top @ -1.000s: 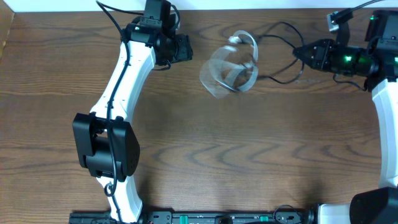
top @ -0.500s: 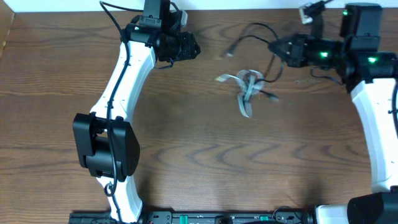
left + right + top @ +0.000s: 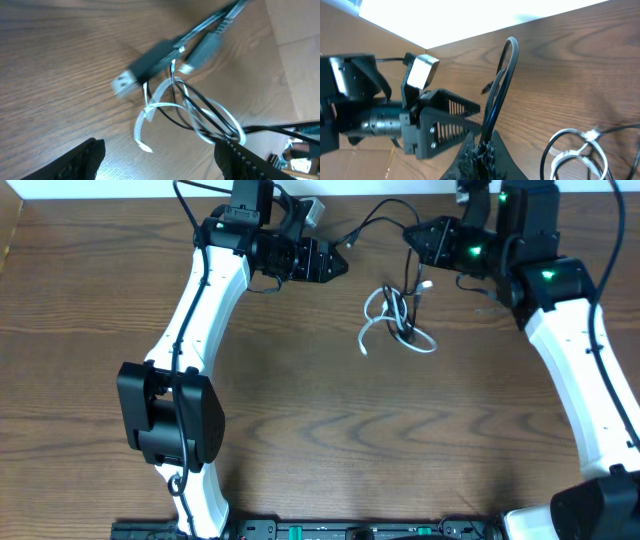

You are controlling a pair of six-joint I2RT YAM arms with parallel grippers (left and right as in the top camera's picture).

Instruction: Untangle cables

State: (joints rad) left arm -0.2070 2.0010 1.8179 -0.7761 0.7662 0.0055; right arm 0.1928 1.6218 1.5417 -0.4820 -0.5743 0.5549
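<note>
Overhead view, starting at the left: the left gripper (image 3: 340, 262) has its two fingers spread wide, and nothing is between them. A loose end of the thin black cable (image 3: 513, 49) lies just beside it and points at it.

In the middle, the short white cable (image 3: 165, 105) hangs in curly loops above the brown wooden counter (image 3: 300, 430). The black one goes through those loops. A white tail sticks out to the lower left.

The black cable runs mostly left to right along the far side, then drops down into the loops. On the right, the right gripper (image 3: 412, 238) is pinched tight on it, and it bends up in an arch.

Both cables look light, soft and floppy, and maybe slippery. I think a hard plug end is the best place to grab, not the knot.
</note>
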